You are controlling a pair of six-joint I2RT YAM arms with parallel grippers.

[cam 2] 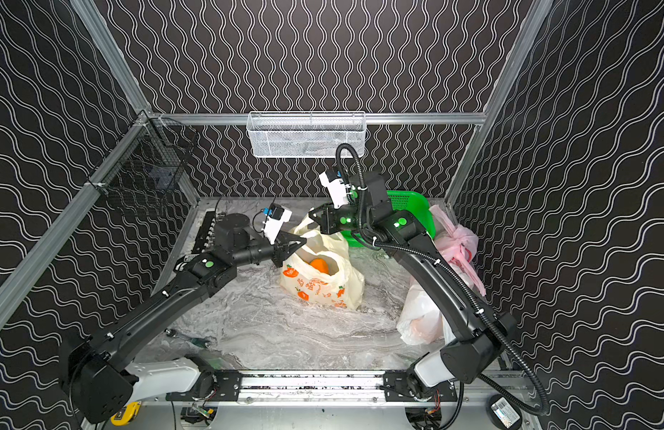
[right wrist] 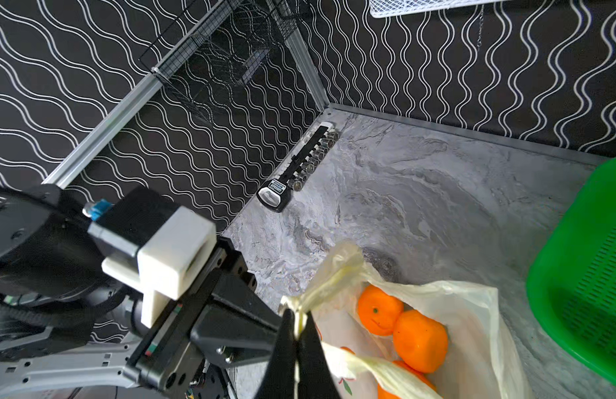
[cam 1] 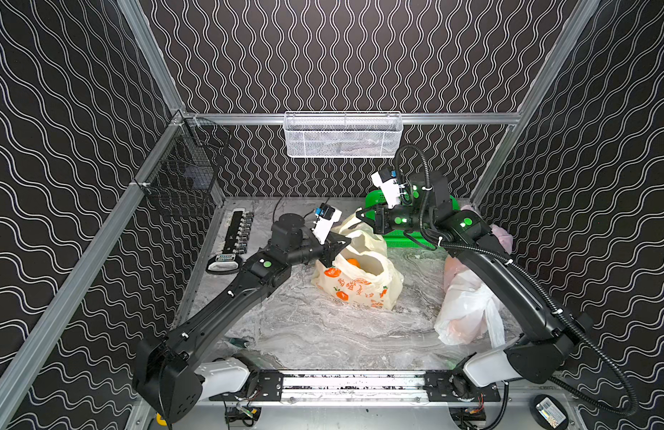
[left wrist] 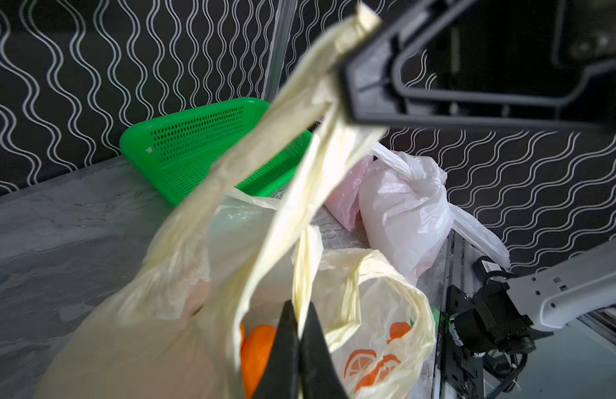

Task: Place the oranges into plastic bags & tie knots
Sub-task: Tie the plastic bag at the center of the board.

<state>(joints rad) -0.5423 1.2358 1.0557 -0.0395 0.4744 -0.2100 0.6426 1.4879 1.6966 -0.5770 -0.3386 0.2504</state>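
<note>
A pale yellow plastic bag [cam 1: 360,284] [cam 2: 325,288] with orange prints stands mid-table, its mouth open. Three oranges [right wrist: 419,340] lie inside it; only one orange [cam 1: 353,263] [cam 2: 319,265] shows from above. My left gripper [cam 1: 343,244] [left wrist: 299,307] is shut on one twisted handle [left wrist: 305,262] at the bag's left side. At the far side my right gripper [cam 1: 361,215] [right wrist: 298,316] is shut on the other handle [right wrist: 330,276]. Both handles are lifted above the bag. A knotted white bag [cam 1: 464,309] [left wrist: 403,203] and a pink bag [cam 2: 455,242] lie on the right.
A green perforated basket [cam 2: 412,208] [right wrist: 583,259] sits at the back right, behind my right wrist. A socket rail [cam 1: 237,234] lies along the left wall, and a small screwdriver [cam 1: 239,342] near the front left. Wire baskets [cam 1: 341,136] hang on the walls.
</note>
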